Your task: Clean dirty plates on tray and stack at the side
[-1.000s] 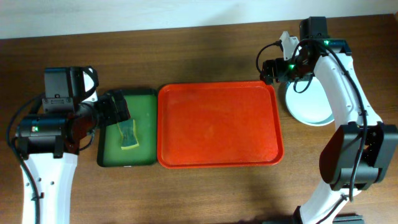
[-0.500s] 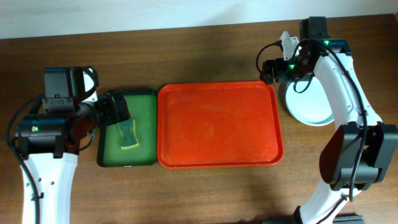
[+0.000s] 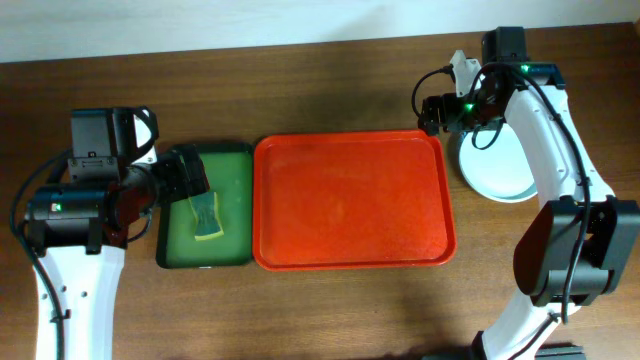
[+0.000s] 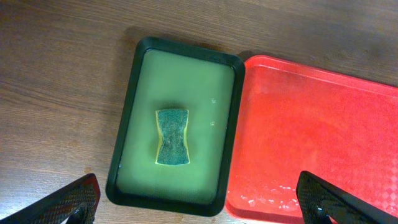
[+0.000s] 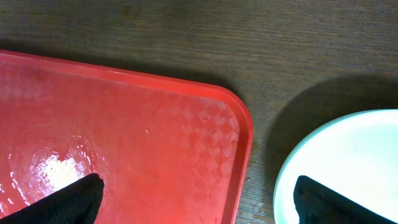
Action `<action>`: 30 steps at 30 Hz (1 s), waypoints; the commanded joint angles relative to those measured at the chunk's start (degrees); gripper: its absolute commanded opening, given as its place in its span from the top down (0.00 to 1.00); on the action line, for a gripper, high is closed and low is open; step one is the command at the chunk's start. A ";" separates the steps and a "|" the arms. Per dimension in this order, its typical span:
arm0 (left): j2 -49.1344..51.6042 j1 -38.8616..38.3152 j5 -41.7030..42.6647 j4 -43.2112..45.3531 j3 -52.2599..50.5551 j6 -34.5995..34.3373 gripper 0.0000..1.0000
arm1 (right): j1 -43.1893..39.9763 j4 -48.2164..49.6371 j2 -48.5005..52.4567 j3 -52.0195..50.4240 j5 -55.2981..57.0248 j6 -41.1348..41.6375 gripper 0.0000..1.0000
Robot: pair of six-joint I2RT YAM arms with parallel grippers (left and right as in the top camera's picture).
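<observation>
The red tray point(image 3: 350, 200) lies in the middle of the table with nothing on it; it also shows in the left wrist view point(image 4: 311, 124) and the right wrist view point(image 5: 124, 130). Pale plates point(image 3: 497, 170) sit stacked on the table right of the tray, partly under my right arm; their rim shows in the right wrist view point(image 5: 348, 162). No yellow smear shows on them. My right gripper point(image 3: 432, 112) is open and empty above the tray's far right corner point(image 5: 193, 205). My left gripper point(image 3: 185, 172) is open and empty above the green tray point(image 4: 196, 205).
A dark green tray point(image 3: 204, 205) left of the red tray holds a green and yellow sponge point(image 3: 206, 218), also in the left wrist view point(image 4: 172, 137). Bare wooden table lies around both trays.
</observation>
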 commanded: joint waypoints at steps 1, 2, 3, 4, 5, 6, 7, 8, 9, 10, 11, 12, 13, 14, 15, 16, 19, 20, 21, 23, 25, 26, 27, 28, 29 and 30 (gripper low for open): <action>-0.48 -0.13 0.24 -0.07 0.66 0.07 0.01 | 0.50 0.02 -0.59 0.96 -0.70 0.46 0.02; -0.48 -0.13 0.24 -0.07 0.66 0.07 0.01 | 0.50 0.02 -0.59 0.96 -0.70 0.46 0.02; -0.48 -0.13 0.24 -0.07 0.66 0.07 0.01 | 0.50 0.02 -0.59 0.96 -0.70 0.46 0.01; -0.48 -0.13 0.22 -0.07 0.66 0.07 0.01 | 0.50 0.02 -0.59 0.96 -0.70 0.46 0.02; -0.48 -0.13 0.24 -0.07 0.66 0.07 0.01 | 0.50 0.02 -0.59 0.96 -0.70 0.46 0.02; -0.48 -0.13 0.22 -0.07 0.66 0.07 0.01 | 0.50 0.02 -0.59 0.96 -0.70 0.46 0.01; -0.48 -0.13 0.24 -0.07 0.66 0.07 0.01 | 0.50 0.02 -0.59 0.96 -0.70 0.46 0.02; -0.48 -0.13 0.24 -0.07 0.66 0.07 0.01 | 0.50 0.02 -0.59 0.96 -0.70 0.46 0.01; -0.48 -0.11 0.24 -0.07 0.66 0.07 0.01 | 0.52 0.02 -0.59 0.96 -0.70 0.46 0.02; -0.48 -0.13 0.24 -0.07 0.66 0.07 0.01 | 0.50 0.02 -0.59 0.96 -0.70 0.46 0.02; -0.48 -0.13 0.24 -0.07 0.66 0.07 0.01 | 0.50 0.02 -0.59 0.96 -0.70 0.46 0.02; -0.48 -0.13 0.24 -0.07 0.66 0.07 0.01 | 0.50 0.02 -0.55 0.96 -0.68 0.46 0.02; -0.48 -0.13 0.24 -0.07 0.66 0.07 0.01 | 0.50 0.02 -0.55 0.96 -0.70 0.46 0.01; -0.48 -0.13 0.24 -0.07 0.66 0.07 0.01 | 0.50 0.02 -0.55 0.96 -0.70 0.46 0.02; -0.48 -0.13 0.24 -0.07 0.66 0.07 0.01 | 0.39 0.02 -0.55 0.92 -0.68 0.46 0.02; -0.48 -0.13 0.22 -0.07 0.66 0.07 0.01 | 0.48 0.04 -0.55 0.92 -0.70 0.46 0.02; -0.48 -0.13 0.24 -0.07 0.66 0.07 0.01 | 1.44 0.04 -3.10 0.92 -0.68 0.46 0.02; -0.48 -0.13 0.24 -0.07 0.66 0.07 0.01 | 2.19 0.02 -5.07 0.92 -0.70 0.46 0.01; -0.48 -0.13 0.24 -0.07 0.66 0.07 0.01 | 3.28 0.02 -7.21 0.92 -0.68 0.46 0.02; -0.48 -0.13 0.24 -0.07 0.66 0.07 0.01 | 7.06 0.02 -12.63 0.92 -0.68 0.44 0.02; -0.48 -0.13 0.24 -0.07 0.66 0.07 0.01 | 13.75 0.02 -20.81 0.92 -0.68 0.46 0.02; -0.48 -0.13 0.24 -0.07 0.66 0.07 0.01 | 17.14 0.00 -25.44 0.92 -0.68 0.46 0.02; -0.48 -0.13 0.24 -0.07 0.66 0.07 0.01 | 18.53 0.00 -27.89 0.92 -0.68 0.46 0.02; -0.48 -0.13 0.24 -0.07 0.66 0.07 0.01 | 20.44 0.00 -32.11 0.92 -0.31 0.04 0.02; -0.48 -0.13 0.24 -0.07 0.66 0.07 0.01 | 21.22 0.02 -35.74 0.92 2.38 -0.17 0.02; -0.48 -0.13 0.24 -0.07 0.66 0.07 0.01 | 21.18 -0.24 -39.36 0.79 3.26 -0.20 0.02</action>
